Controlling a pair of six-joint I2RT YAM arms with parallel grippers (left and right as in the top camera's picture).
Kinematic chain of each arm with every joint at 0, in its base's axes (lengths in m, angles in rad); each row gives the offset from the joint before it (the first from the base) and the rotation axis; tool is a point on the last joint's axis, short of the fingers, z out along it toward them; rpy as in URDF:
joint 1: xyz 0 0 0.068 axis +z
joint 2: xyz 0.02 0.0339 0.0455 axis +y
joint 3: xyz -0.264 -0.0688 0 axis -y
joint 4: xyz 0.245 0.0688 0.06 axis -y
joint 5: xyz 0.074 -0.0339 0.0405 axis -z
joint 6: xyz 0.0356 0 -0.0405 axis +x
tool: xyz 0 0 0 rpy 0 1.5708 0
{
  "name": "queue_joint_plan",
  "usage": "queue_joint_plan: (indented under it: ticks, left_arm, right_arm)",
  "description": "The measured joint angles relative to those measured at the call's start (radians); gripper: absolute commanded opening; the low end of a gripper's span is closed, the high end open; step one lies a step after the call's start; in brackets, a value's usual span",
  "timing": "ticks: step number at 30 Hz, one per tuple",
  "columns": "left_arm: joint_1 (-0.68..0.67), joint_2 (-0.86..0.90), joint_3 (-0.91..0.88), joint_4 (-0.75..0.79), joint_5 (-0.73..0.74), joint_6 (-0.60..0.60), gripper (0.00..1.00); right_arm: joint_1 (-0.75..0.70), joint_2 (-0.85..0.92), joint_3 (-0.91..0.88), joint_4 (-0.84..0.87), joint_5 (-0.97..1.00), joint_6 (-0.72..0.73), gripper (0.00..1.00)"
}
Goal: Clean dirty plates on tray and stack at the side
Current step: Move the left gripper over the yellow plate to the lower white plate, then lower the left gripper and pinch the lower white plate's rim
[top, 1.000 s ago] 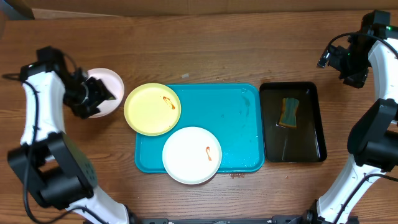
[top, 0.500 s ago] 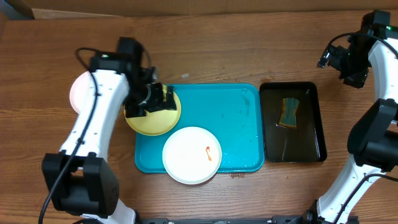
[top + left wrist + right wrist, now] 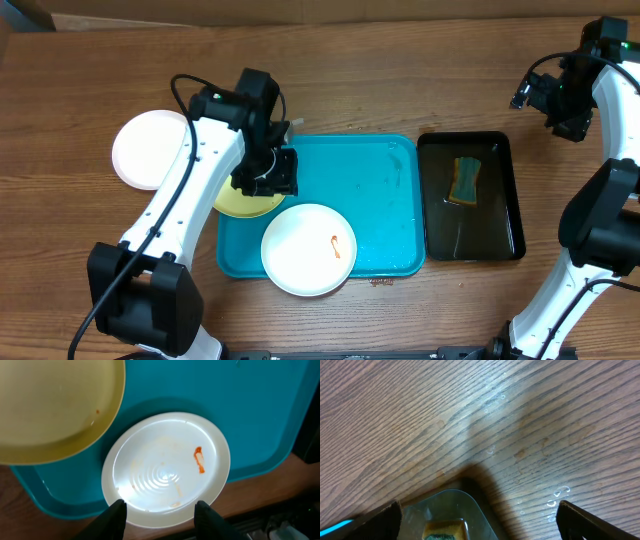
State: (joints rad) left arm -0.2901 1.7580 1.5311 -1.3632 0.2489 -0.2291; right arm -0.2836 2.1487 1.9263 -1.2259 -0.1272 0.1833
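The turquoise tray (image 3: 375,200) lies mid-table. The pale yellow-green plate (image 3: 238,203) sits at its left edge, partly hidden under my left arm. A white plate (image 3: 310,248) with an orange-red smear sits at the tray's front edge. Another white plate (image 3: 150,150) lies on the table left of the tray. My left gripper (image 3: 270,175) hovers open and empty over the yellow plate's right side. In the left wrist view the smeared white plate (image 3: 167,467) lies just beyond my gripper (image 3: 162,515), with the yellow plate (image 3: 50,405) at upper left. My right gripper (image 3: 555,100) is open and empty at the far right.
A black tray (image 3: 500,235) with a yellow-green sponge (image 3: 465,180) stands right of the turquoise tray. The right wrist view shows that tray's corner (image 3: 465,505), the sponge (image 3: 445,530) and bare wood between its open gripper (image 3: 480,525) fingers.
My left arm has swung right from the white plate on the table to above the yellow plate on the tray. The right arm has not moved.
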Motion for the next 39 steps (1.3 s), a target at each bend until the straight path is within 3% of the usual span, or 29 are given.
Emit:
queue_joint_plan:
  ticks: [2,14,15,16,21,22,33,39]
  left_arm:
    - [-0.008,0.0,-0.008,-0.02,-0.015,-0.025,0.18]
    - [-0.01,0.0,-0.242,0.053,-0.083,-0.203,0.24]
    - [-0.01,0.0,-0.26,0.065,-0.085,-0.21,0.23]
    - [-0.01,0.0,-0.276,0.074,-0.086,-0.215,0.15]
    - [-0.01,0.0,-0.289,0.119,-0.055,-0.216,0.09]
    - [-0.01,0.0,-0.289,0.132,-0.04,-0.208,0.04]
    - [-0.012,-0.001,-0.289,0.111,0.037,-0.179,0.04]
    - [-0.093,-0.111,-0.289,0.095,-0.04,-0.275,0.04]
  right_arm:
    - [0.0,0.0,0.0,0.0,0.0,0.0,1.0]
    - [0.0,0.0,0.0,0.0,0.0,0.0,1.0]
    - [0.0,0.0,0.0,0.0,0.0,0.0,1.0]
    - [0.0,0.0,0.0,0.0,0.0,0.0,1.0]
    - [0.0,0.0,0.0,-0.001,0.0,0.0,1.0]
    - [0.0,0.0,0.0,0.0,0.0,0.0,1.0]
    - [0.0,0.0,0.0,0.0,0.0,0.0,1.0]
    - [0.0,0.0,0.0,0.0,0.0,0.0,1.0]
